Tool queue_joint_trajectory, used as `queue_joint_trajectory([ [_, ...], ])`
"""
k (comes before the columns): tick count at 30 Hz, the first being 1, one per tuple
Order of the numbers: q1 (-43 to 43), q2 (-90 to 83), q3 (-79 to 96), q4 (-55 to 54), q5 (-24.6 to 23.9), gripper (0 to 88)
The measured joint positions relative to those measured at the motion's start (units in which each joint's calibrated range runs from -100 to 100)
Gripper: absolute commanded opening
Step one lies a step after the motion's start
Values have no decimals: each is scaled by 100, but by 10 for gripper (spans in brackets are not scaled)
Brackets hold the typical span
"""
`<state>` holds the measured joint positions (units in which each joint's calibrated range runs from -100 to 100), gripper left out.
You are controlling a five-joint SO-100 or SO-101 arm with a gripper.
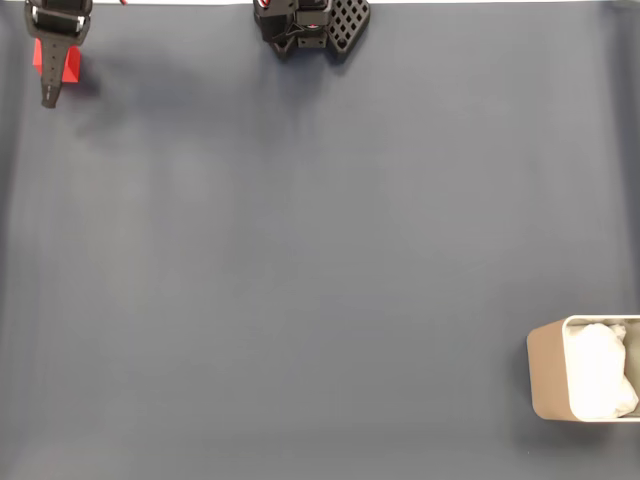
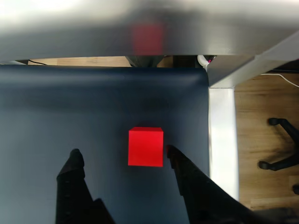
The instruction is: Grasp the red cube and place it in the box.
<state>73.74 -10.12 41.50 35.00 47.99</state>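
**Red cube framed by an open tool, box far across the bench**

Red against the dark blue mat, the red cube (image 2: 145,147) sits flat near one corner of the bench (image 1: 300,260). In the fixed view we find it at the upper left (image 1: 68,64), partly covered by our tool (image 1: 52,85), which hangs right over it.

In the wrist view our tool (image 2: 122,154) stands wide, holding nothing. The two dark fingers (image 2: 74,163) reach up from the bottom edge, one well to the left of the cube and the other just beside its right face; we cannot tell whether that one touches. The cube lies off-centre between them, nearer the right finger. We judge this spread is kept so the fingers can pass down either side of the cube before closing.

The box (image 1: 548,375) stands at the lower right of the fixed view, well apart from the cube, its white padding (image 1: 600,372) showing from above. Its open top faces up, which suits a drop from overhead. We judge the grasp is not yet made, and nearly the whole carry across the bench remains.
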Motion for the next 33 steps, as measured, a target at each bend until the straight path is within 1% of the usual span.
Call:
queue_joint_trajectory([
  [12,-7,-52,335,-151,-24,410],
  [33,-223,-52,362,-549,-132,414],
])
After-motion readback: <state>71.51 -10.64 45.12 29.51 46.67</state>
